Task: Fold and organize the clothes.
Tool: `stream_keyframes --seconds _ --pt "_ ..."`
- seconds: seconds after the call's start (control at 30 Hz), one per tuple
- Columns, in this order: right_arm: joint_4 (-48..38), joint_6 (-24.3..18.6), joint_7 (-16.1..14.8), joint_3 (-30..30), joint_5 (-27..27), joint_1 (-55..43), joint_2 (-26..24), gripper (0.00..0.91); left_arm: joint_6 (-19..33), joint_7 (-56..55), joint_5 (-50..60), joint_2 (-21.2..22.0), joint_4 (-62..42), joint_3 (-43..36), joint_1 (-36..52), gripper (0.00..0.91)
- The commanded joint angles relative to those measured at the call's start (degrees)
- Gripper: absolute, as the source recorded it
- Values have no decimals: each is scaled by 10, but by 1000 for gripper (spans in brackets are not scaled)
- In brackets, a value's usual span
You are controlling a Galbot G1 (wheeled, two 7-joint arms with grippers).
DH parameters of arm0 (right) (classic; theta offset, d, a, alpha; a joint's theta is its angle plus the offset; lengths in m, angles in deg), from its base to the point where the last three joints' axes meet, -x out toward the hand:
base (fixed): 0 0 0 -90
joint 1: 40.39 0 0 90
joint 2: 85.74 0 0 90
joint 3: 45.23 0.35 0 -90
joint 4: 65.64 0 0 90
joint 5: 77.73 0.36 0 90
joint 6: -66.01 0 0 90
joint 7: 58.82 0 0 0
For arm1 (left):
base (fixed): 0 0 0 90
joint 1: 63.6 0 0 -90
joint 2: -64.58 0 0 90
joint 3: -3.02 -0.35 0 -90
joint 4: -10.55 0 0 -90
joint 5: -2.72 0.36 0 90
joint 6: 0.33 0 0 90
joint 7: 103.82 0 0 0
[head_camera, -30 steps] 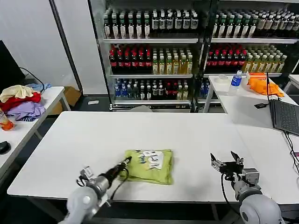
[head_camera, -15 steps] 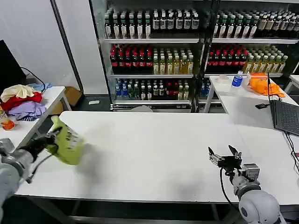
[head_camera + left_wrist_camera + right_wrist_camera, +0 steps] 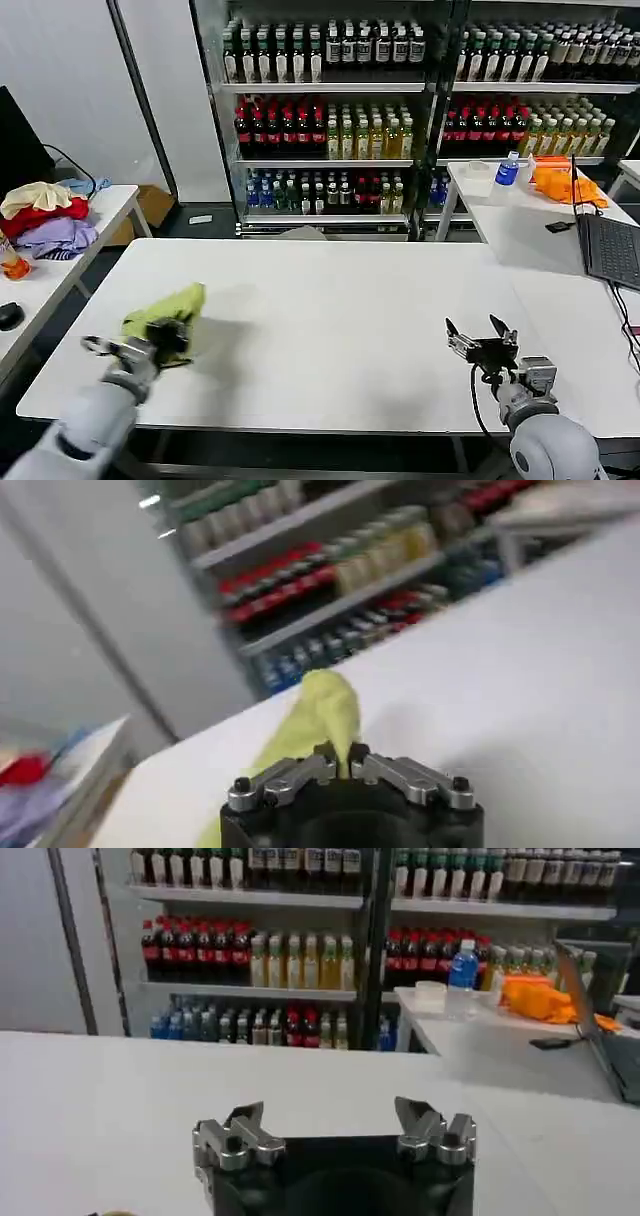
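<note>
The lime T-shirt [image 3: 165,306] hangs crumpled from my left gripper near the left end of the white table [image 3: 330,330]. My left gripper [image 3: 168,332] is shut on its near edge. In the left wrist view the yellow-green cloth [image 3: 318,712] rises from between the closed tips of the left gripper [image 3: 340,755]. My right gripper [image 3: 480,336] hovers open over the table's front right part, holding nothing. The right wrist view shows the right gripper [image 3: 335,1123] with its jaws wide apart above bare tabletop.
A pile of cream, red and lavender garments [image 3: 45,217] lies on a side table at the left. An orange cloth [image 3: 562,182], a water bottle [image 3: 506,176] and a laptop [image 3: 610,248] sit on the right table. Drink shelves [image 3: 400,110] stand behind.
My left gripper has carried the shirt from the table's front centre out to the left, lifted it, and now holds it low near the left end. The right gripper stayed put.
</note>
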Motion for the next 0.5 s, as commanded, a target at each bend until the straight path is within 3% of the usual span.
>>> stream_keyframes --seconds 0.03,0.37,0.43,0.5 --pt "4 -1 1 8 -6 17 6 907 4 2 106 67 -10 -248 147 30" --pt "6 1 1 8 -12 18 12 907 -6 -21 37 149 -117 -331 255 30" --pt "5 3 1 6 -11 12 12 907 -8 -39 15 179 -127 -339 268 111" --pt "1 4 1 4 -11 4 10 907 -4 -56 -9 211 -146 -348 285 373"
